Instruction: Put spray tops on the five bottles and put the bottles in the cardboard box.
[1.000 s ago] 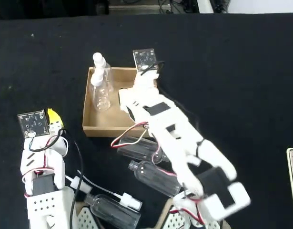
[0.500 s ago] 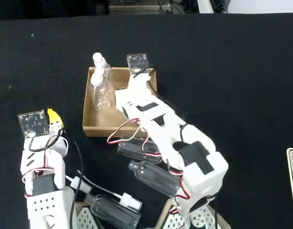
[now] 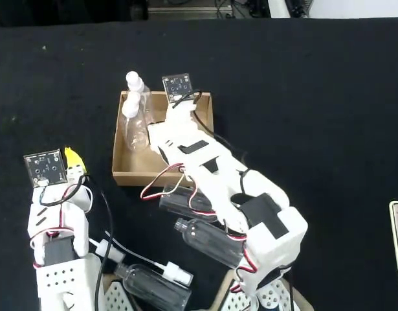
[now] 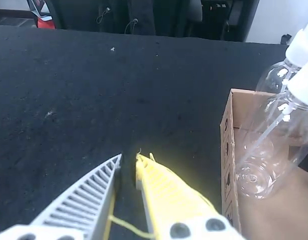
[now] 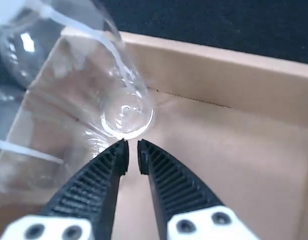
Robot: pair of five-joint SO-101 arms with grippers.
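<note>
Cardboard box (image 3: 131,170): open-topped, on the black table (image 3: 315,97), ahead of both arms

- Near capped bottle (image 3: 135,129): clear, white spray top fitted, upright inside the box at its far left corner
- Far capped bottle (image 3: 139,97): same kind, top fitted, upright against the box's far wall, just behind the near capped bottle
- Open-necked bottle (image 3: 208,241): clear, no top, on its side on the table on the near side of the box, alongside the right arm
- Half-hidden bottle (image 3: 179,202): on its side between the box's near wall and the open-necked bottle, partly under the right arm and its wires
- Nearest bottle (image 3: 153,288): on its side at the table's near edge, between the two arm bases. A white spray top (image 3: 176,273) lies at it, and I cannot tell whether it is seated
- Loose spray top (image 3: 103,248): on the table just beside the left arm, its thin tube trailing away from the nearest bottle
- Left gripper (image 4: 127,162): over bare table left of the box, apart from every bottle. I read its grey and yellow fingers as nearly together, a thin slit between the tips, nothing in them
- Right gripper (image 5: 132,147): down inside the box, tips just beside the base of one of the two capped bottles. Its black fingers are almost together with nothing between them, and I cannot tell whether they touch the glass
</note>
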